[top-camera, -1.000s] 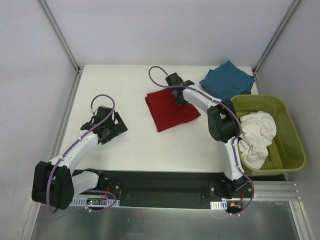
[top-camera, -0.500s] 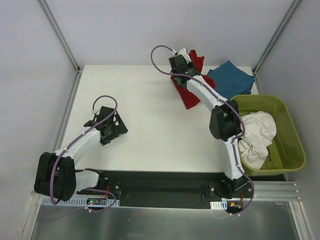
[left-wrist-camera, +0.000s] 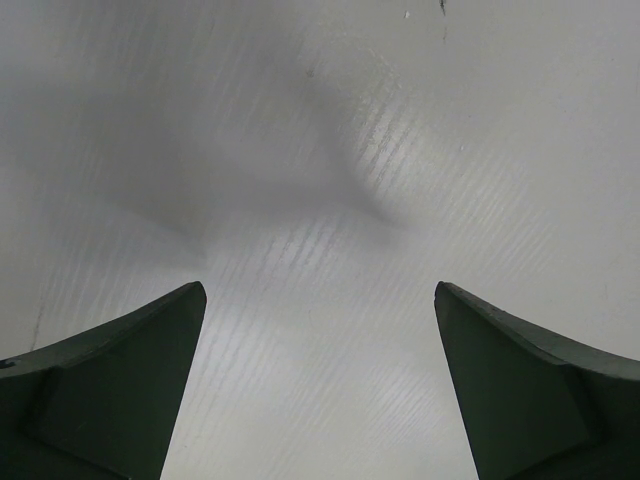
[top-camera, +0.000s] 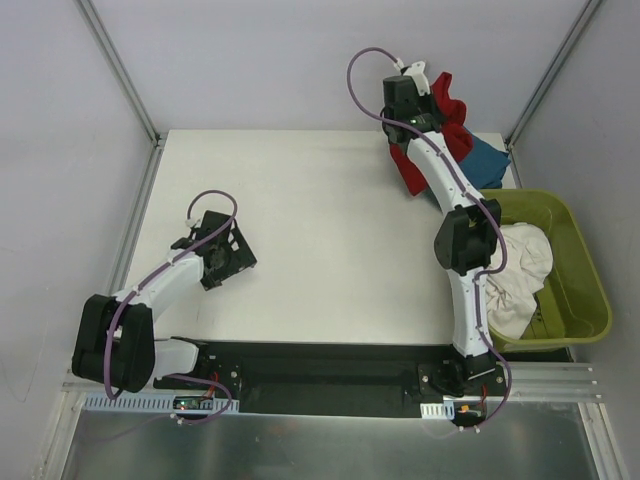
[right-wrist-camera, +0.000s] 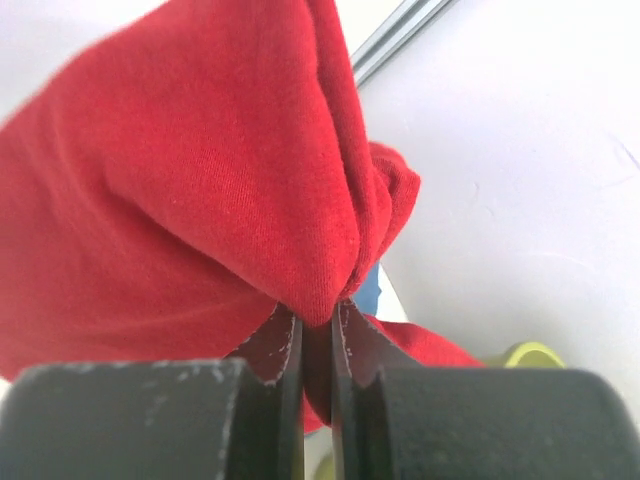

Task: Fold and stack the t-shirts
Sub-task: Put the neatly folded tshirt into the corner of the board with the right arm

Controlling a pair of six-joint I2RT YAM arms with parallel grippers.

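My right gripper (top-camera: 432,95) is shut on the deep red t-shirt (top-camera: 452,112) and holds it in the air over the table's far right corner; the shirt hangs bunched below it. In the right wrist view the red cloth (right-wrist-camera: 190,190) is pinched between the fingers (right-wrist-camera: 285,345). The teal-blue t-shirt (top-camera: 488,160) lies folded on the table just beneath, partly hidden by the red one. The white t-shirt (top-camera: 515,275) is crumpled in the olive-green tub (top-camera: 580,270). My left gripper (top-camera: 222,255) is open and empty over bare table at the left; its fingertips (left-wrist-camera: 150,350) frame only the tabletop.
The tub stands at the table's right edge. Metal frame posts (top-camera: 120,70) rise at the far corners, with white walls behind. The right arm (top-camera: 465,240) stretches from its base to the far corner.
My right gripper has lifted the red t-shirt off the middle of the table and carried it up and right, over the teal-blue shirt. The left arm has hardly moved.
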